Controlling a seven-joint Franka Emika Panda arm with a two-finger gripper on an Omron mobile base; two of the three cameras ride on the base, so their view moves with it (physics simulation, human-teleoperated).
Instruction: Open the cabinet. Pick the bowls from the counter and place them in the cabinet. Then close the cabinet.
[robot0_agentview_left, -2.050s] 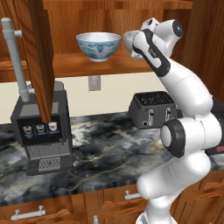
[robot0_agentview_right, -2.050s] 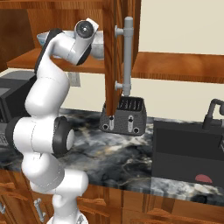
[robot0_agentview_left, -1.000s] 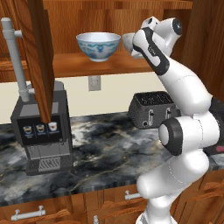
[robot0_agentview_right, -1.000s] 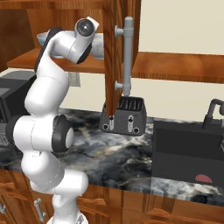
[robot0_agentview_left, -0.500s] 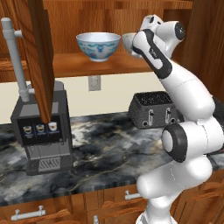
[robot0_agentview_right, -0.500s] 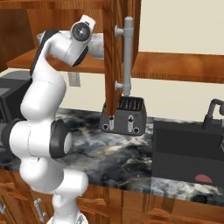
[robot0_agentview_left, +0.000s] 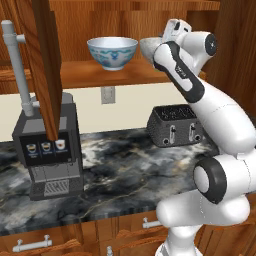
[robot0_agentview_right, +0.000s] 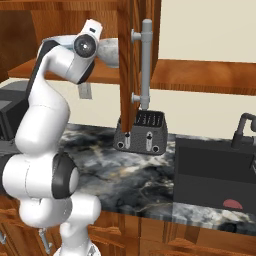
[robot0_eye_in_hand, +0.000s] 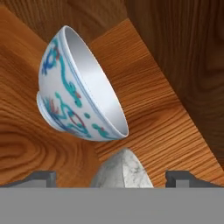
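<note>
A home kitchen: a marble counter (robot0_agentview_left: 120, 175) runs along a cream wall with a socket (robot0_agentview_left: 107, 94), and a coffee machine (robot0_agentview_left: 47, 150) and a toaster (robot0_agentview_left: 175, 126) stand on it. Above hangs a wooden cabinet (robot0_agentview_left: 150, 10) with open doors and two bowls on its shelf; below are drawers (robot0_agentview_left: 35, 243), and a dark sink (robot0_agentview_right: 215, 175) sits to the right.
</note>
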